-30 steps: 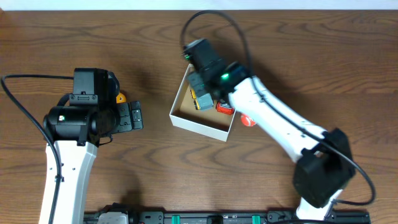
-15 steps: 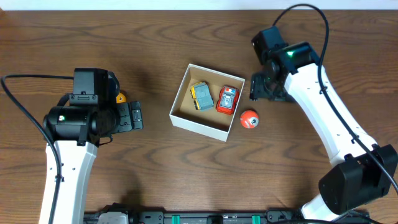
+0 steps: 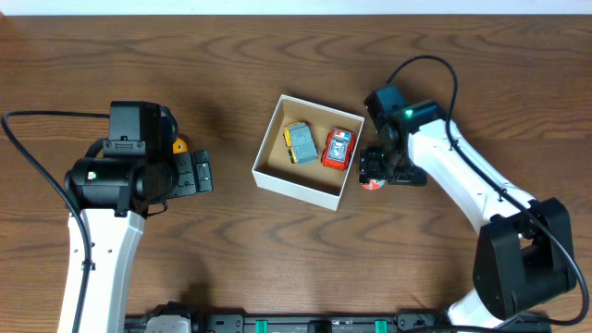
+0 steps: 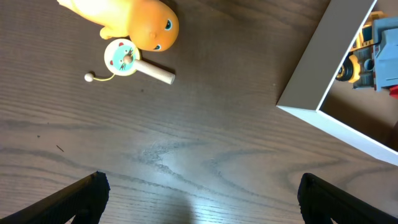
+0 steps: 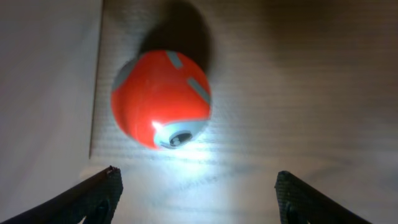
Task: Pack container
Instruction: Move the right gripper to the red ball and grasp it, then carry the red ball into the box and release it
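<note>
Brown wooden table [image 3: 231,55]. We note the container [image 3: 298,189] mid-table, holding a grey-yellow toy truck [image 3: 299,142] and red toy car [image 3: 339,148]. Right gripper [image 5: 196,193] wide, above an orange-red ball [image 5: 161,99] just outside; left gripper [image 4: 199,193] wide.

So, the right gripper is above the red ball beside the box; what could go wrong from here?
1. The red ball lies close beside the white wall of the container, so one of the open right gripper's fingers may strike that wall or shove the container.
2. The ball is round: if the fingers close off-centre, it may slip out and roll away.
</note>
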### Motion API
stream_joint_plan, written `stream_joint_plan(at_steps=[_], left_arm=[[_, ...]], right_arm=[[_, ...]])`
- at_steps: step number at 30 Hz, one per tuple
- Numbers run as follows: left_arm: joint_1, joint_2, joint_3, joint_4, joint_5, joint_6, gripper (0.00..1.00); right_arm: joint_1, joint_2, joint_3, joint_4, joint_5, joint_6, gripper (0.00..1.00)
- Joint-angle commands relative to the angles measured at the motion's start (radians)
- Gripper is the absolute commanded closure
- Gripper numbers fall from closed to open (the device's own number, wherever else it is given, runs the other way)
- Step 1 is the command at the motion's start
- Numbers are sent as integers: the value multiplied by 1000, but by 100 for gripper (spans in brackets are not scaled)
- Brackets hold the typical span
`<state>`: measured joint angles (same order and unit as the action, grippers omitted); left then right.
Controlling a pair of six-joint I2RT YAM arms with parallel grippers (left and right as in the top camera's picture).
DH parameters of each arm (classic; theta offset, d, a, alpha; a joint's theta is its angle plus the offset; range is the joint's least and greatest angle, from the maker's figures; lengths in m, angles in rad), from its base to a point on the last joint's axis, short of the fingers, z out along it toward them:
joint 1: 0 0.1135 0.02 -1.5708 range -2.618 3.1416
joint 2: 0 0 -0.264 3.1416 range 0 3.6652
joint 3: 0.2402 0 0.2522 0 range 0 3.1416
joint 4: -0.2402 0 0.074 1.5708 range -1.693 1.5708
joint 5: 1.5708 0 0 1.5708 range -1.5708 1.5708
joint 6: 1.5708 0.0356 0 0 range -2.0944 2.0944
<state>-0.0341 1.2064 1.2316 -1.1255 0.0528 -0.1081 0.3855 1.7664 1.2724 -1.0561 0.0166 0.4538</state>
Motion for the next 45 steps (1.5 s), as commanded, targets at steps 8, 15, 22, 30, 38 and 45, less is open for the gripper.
stream_joint_plan(at_steps=[8,15,22,30,38,45], left_arm=[[-1,2,20,-3,4,-2,2],[-1,2,20,-3,4,-2,2],[-1,2,20,-3,4,-2,2],[-1,2,20,-3,4,-2,2],[-1,2,20,-3,4,-2,2],[-1,2,20,-3,4,-2,2]], right_arm=[[7,-6,-133,251,-29,-47,12],[10,-4,-176,362,-29,-51,20],[10,-3,-176,370,-29,-51,73],[15,-3,-175,368,-29,-50,99],[16,-71,2,216,133,-40,99],[40,-147,266,163,150,-138,99]])
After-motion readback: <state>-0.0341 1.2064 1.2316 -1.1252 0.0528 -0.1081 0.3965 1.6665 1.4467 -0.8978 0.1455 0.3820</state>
